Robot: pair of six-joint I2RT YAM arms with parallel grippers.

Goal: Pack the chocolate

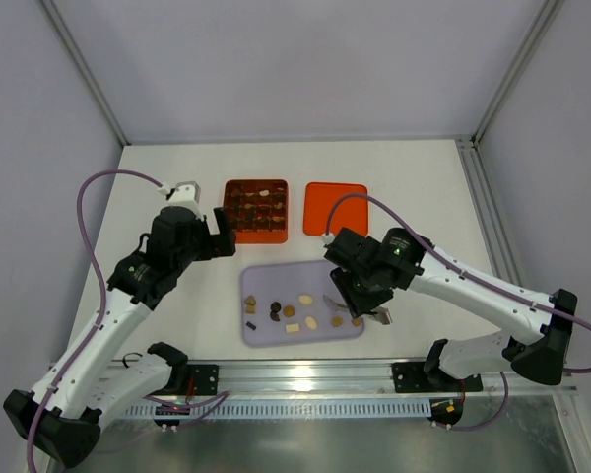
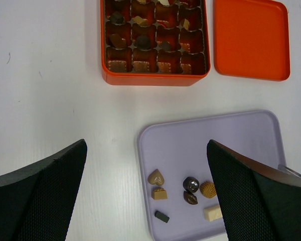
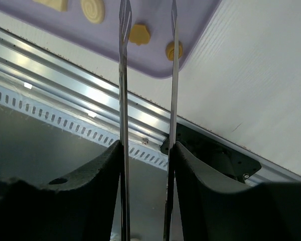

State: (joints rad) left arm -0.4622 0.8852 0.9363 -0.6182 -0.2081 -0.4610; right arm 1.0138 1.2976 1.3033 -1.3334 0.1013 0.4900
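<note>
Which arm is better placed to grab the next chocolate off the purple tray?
Right, likely. The right fingers hold metal tongs over the tray, beside tan pieces; the left fingers are open, empty, nearer the orange box.

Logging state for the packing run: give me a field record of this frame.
box: orange, gridded, open, chocolate in many cells
lid: flat on table, right of box
tray: lavender, loose chocolate on it
left pincer: open, empty, near box's left side
right pincer: gripping tweezers, tips apart, nothing between, over tray's near right corner
</note>
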